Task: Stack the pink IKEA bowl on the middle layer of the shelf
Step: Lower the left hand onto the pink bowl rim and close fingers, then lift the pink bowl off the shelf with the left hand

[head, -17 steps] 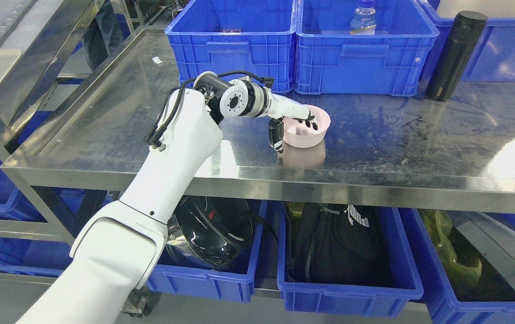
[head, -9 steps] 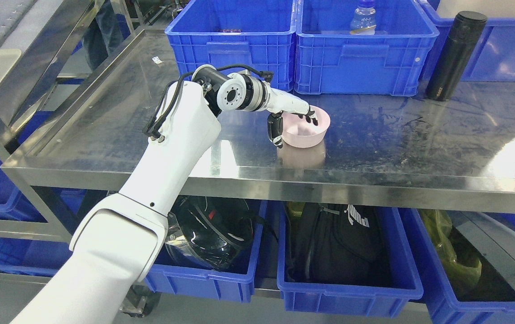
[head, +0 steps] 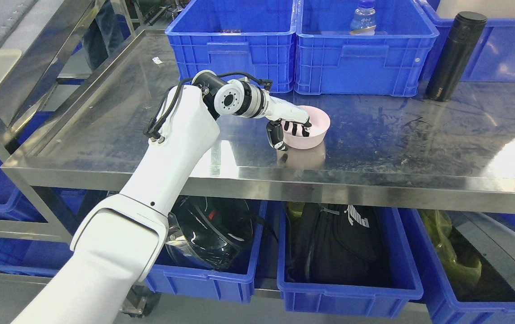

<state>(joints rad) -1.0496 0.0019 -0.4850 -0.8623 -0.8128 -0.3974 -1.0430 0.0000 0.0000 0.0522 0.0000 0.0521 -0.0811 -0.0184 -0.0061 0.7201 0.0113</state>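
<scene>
Bowl: the round pink plastic bowl (head: 309, 132) stands upright on the shiny steel tabletop (head: 419, 135), near its front edge and about mid-width.
Hand: the white left hand (head: 289, 129) clasps the bowl's left rim, with dark-tipped fingers (head: 297, 129) curled down inside and the thumb against the outer wall.
Change: half a second ago the fingers lay higher across the rim; now they have dipped deeper into the bowl, and the bowl has not moved.
Arm: the white left arm (head: 167, 171) rises from the lower left, over the tabletop's front edge.
Back bins: two blue plastic crates stand side by side behind the bowl; the left crate (head: 232, 45) shows little of its contents, the right crate (head: 365, 49) holds a clear bottle with a blue cap (head: 364, 18).
Flask: a tall black cylindrical flask (head: 455, 54) stands upright, right of the crates.
Lower bins: under the tabletop, one blue bin holds a black helmet (head: 212, 234), the next a black bag (head: 338, 243).
</scene>
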